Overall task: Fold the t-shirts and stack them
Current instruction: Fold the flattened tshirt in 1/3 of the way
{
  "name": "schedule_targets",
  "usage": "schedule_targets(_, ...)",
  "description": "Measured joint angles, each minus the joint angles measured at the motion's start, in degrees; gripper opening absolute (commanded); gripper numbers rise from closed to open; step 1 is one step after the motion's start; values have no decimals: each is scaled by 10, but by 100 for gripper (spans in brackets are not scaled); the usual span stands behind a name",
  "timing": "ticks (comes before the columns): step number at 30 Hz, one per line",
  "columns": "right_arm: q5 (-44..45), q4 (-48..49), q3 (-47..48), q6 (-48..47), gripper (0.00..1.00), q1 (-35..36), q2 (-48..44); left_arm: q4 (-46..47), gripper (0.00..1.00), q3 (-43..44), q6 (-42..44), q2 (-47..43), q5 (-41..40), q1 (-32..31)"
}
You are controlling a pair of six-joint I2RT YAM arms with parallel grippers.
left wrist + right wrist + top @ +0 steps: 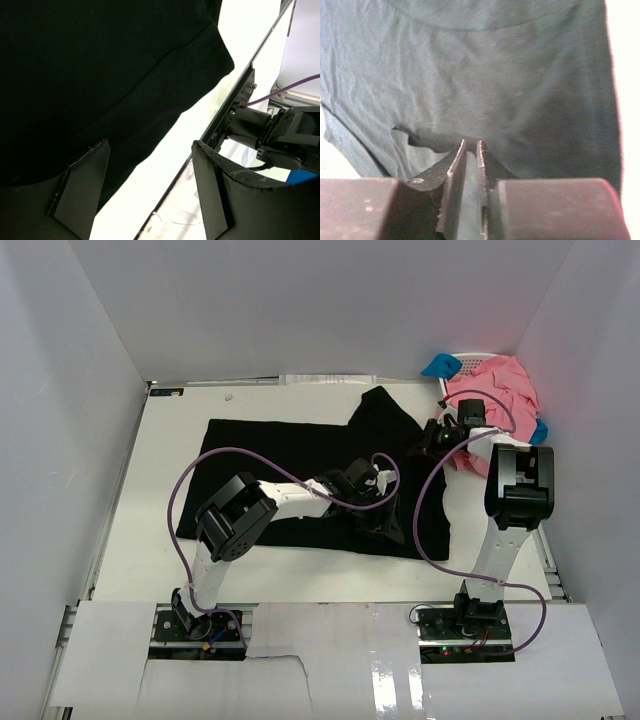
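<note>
The black t-shirt (pixel 290 455) lies spread on the white table, its right side bunched and folded toward the back. My left gripper (pixel 383 512) hovers over the shirt's near right part. In the left wrist view the left gripper (pixel 150 145) stands open with nothing between its fingers, the black t-shirt (pixel 100 65) below it. My right gripper (pixel 432 440) is at the shirt's far right edge. In the right wrist view the right gripper (pixel 471 142) has its jaws almost together, pinching a fold of the black t-shirt (pixel 495 65). Salmon-pink t-shirts (pixel 500 390) sit heaped at the back right.
The pink heap rests in a white lattice basket (pixel 465 362) in the back right corner, with blue pieces (pixel 438 366) beside it. White walls enclose the table on three sides. The table's right edge (pixel 220 120) and the right arm's base (pixel 280 130) show in the left wrist view.
</note>
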Motion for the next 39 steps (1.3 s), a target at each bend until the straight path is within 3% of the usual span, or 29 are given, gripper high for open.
schedule_targets(7, 26, 0, 3, -2, 22, -12, 0, 0, 78, 0, 0, 0, 0, -5)
schedule_targets(9, 28, 0, 4, -2, 27, -12, 0, -1, 78, 0, 0, 0, 0, -6)
schedule_targets(11, 30, 0, 4, -2, 35, -10, -1, -6, 78, 2, 2, 0, -1, -6)
schedule_targets(12, 31, 0, 4, -2, 49, -10, -3, -14, 79, 7, 4, 0, -3, -6)
schedule_targets(14, 45, -1, 4, -1, 64, -7, -15, -42, 79, 22, 13, 0, -16, -8)
schedule_targets(18, 82, -17, 15, -14, 68, 2, -65, -123, 82, 81, 32, -2, -43, 2)
schedule_targets(21, 96, -40, 76, -21, 69, 6, -76, -159, 84, 130, 38, -21, -27, 61)
schedule_targets(24, 99, -54, 143, -22, 69, 10, -73, -213, 85, 217, 61, -38, -38, 183)
schedule_targets(27, 98, -65, 223, -23, 69, 17, -43, -249, 86, 311, 97, -38, -94, 310)
schedule_targets(30, 112, -97, 333, -32, 68, 30, 28, -277, 86, 346, 133, -40, -185, 404)
schedule_targets(34, 160, -152, 456, -50, 66, 58, 131, -321, 86, 338, 167, -27, -283, 451)
schedule_targets(39, 242, -220, 435, -72, 67, 103, 165, -349, 85, 320, 200, 21, -339, 455)
